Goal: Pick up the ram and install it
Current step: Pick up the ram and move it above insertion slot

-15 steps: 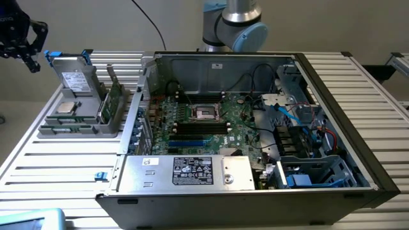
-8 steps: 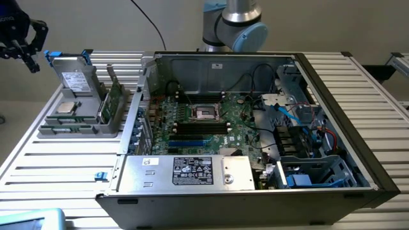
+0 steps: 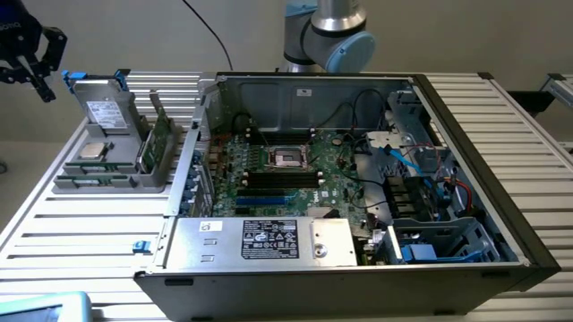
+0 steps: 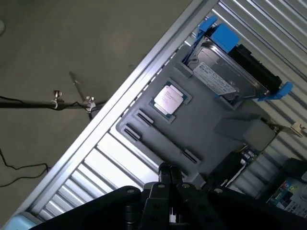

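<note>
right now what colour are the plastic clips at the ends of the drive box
Blue clips on the drive box; clearest in the wrist view.

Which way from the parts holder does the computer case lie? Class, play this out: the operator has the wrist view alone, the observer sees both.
Observer: The open computer case lies to the exterior view's right of the grey parts holder.
Operator: Is the ram installed?
Observer: No; the ram stands on edge in the holder, in front of the processor in the exterior view.
Operator: And the gripper?
Observer: The gripper hangs shut and empty, to the exterior view's left of the hard drive.
</note>
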Robot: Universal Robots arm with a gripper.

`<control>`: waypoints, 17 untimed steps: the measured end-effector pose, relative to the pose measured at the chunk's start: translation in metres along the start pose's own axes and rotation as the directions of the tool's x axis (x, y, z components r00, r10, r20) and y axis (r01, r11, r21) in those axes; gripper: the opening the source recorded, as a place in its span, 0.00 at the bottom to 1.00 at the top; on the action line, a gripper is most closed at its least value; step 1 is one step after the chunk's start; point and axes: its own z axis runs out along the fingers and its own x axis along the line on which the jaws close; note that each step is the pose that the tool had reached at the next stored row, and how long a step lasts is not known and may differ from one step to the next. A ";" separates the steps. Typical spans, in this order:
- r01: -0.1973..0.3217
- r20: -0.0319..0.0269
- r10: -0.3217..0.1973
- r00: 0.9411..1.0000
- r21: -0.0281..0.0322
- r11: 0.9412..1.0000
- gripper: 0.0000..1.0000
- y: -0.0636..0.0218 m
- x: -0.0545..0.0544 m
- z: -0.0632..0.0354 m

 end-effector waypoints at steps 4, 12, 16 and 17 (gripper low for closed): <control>0.072 -0.003 -0.072 0.997 -0.001 0.997 0.11 -0.0001 0.000 0.0001; 0.215 -0.010 -0.215 0.977 -0.002 0.977 0.11 0.0000 0.000 0.0002; 0.285 -0.014 -0.286 0.958 -0.004 0.958 0.11 0.0000 0.000 0.0002; 0.303 -0.015 -0.303 0.953 -0.004 0.953 0.11 0.0000 0.000 0.0002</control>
